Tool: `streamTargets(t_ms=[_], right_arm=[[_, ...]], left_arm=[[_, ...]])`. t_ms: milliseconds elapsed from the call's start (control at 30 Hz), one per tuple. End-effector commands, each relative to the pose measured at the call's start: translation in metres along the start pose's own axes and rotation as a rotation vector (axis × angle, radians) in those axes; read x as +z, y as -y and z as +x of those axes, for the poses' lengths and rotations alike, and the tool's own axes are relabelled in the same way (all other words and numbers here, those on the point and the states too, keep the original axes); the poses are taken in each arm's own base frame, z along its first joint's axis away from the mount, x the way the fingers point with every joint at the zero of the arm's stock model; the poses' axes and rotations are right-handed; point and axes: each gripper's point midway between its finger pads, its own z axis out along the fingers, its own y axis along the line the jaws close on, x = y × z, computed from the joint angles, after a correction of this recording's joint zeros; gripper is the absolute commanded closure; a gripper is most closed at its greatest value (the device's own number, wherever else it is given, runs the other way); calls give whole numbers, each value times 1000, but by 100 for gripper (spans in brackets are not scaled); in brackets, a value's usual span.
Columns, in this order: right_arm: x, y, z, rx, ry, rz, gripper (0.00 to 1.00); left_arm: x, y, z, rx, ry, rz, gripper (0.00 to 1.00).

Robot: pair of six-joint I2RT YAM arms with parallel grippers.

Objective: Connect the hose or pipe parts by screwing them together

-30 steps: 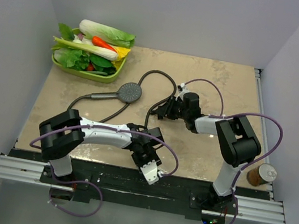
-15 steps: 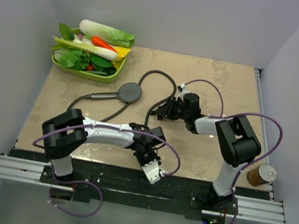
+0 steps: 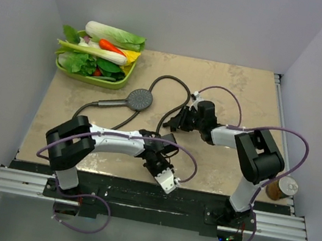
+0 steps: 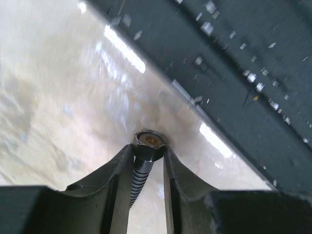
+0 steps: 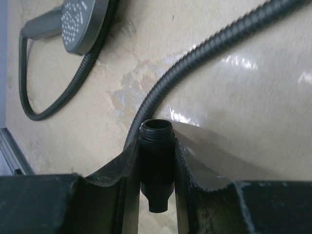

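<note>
The dark grey shower head (image 3: pixel 140 99) lies face up at mid-table, its handle pointing left; it also shows in the right wrist view as the shower head (image 5: pixel 83 22). The thin dark hose (image 3: pixel 177 81) loops across the table from the handle. My left gripper (image 4: pixel 148 155) is shut on the hose's hexagonal end nut (image 4: pixel 149 145), held just above the table beside the near edge. In the top view the left gripper (image 3: pixel 164 175) covers the nut. My right gripper (image 5: pixel 157 151) is shut on a short black threaded fitting (image 5: pixel 157 161), its threaded mouth facing outward. It is the right gripper (image 3: pixel 177 122) right of the head.
A green tray (image 3: pixel 102 81) of toy vegetables stands at the back left corner. A brown can (image 3: pixel 281 188) sits on the table's near right corner. The dark rail (image 4: pixel 234 73) runs along the near edge, close to the left gripper. White walls enclose three sides.
The left gripper's jaws have come together onto the hose end nut, and it has shifted slightly right along the near edge. The right gripper has stayed put with its fitting.
</note>
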Motion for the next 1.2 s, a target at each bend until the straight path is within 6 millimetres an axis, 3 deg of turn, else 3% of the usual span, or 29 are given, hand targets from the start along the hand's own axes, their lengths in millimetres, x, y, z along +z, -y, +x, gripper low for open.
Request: streamTargets(t_ms=[0, 33, 100, 133, 200, 333, 433, 500, 733, 800, 933, 1167], right_arm=[[-39, 3, 3, -58, -24, 78, 100], [-53, -9, -10, -85, 20, 60, 100], [-73, -7, -12, -118, 38, 94, 100], [-90, -20, -23, -147, 81, 82, 100], [-107, -16, -18, -170, 72, 124, 100], [-149, -40, -19, -256, 116, 84, 100], [-176, -73, -13, -351, 169, -24, 100], [-194, -113, -20, -452, 272, -141, 100], [-218, -175, -23, -682, 324, -178, 100], [-227, -186, -32, -737, 365, -157, 100], [-242, -217, -24, -929, 396, -225, 100], [-258, -245, -29, -1119, 445, -268, 100]], left_arm=[[-27, -3, 33, -353, -1, -32, 100], [-37, -9, 37, -399, 8, -60, 100], [-69, -25, 43, -497, 46, -147, 100], [-80, -30, 43, -526, 58, -177, 100], [-109, -38, 40, -598, 110, -226, 100], [-148, -42, 38, -739, 194, -283, 100], [-179, -48, 27, -839, 336, -308, 100], [-193, -46, 13, -874, 437, -279, 100], [-222, -35, -19, -874, 644, -198, 100], [-231, -37, -28, -841, 683, -183, 100], [-242, -33, -42, -811, 740, -120, 100], [-246, -25, -49, -751, 749, -71, 100]])
